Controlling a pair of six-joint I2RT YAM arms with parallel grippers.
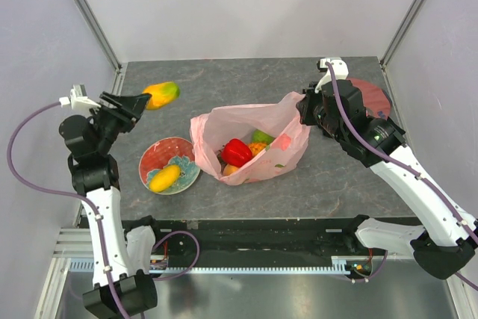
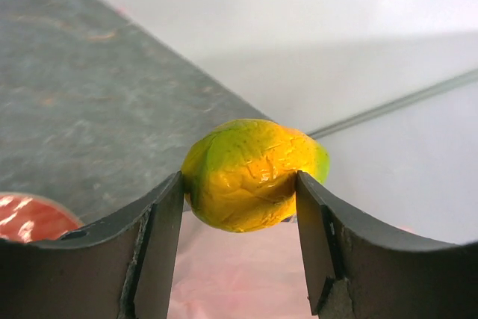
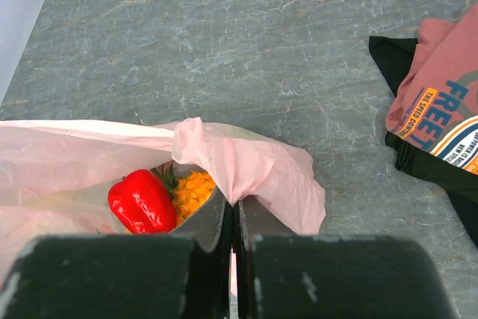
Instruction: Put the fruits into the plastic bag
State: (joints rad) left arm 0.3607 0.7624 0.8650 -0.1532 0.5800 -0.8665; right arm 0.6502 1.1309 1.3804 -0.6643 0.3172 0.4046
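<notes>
Mango is hanging clamped in the left gripper above the table, while the right gripper, fingers closed, is pinching the plastic bag by its rim mid-table; 1 other mango is lying on the plate.

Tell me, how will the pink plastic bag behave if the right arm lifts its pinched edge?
Probably floppy: the bag is thin and crinkled, and drapes over the shut right fingers. It likely sags rather than lifts whole, since the fruits weigh its bottom. The film looks smooth, so it might slip.
</notes>
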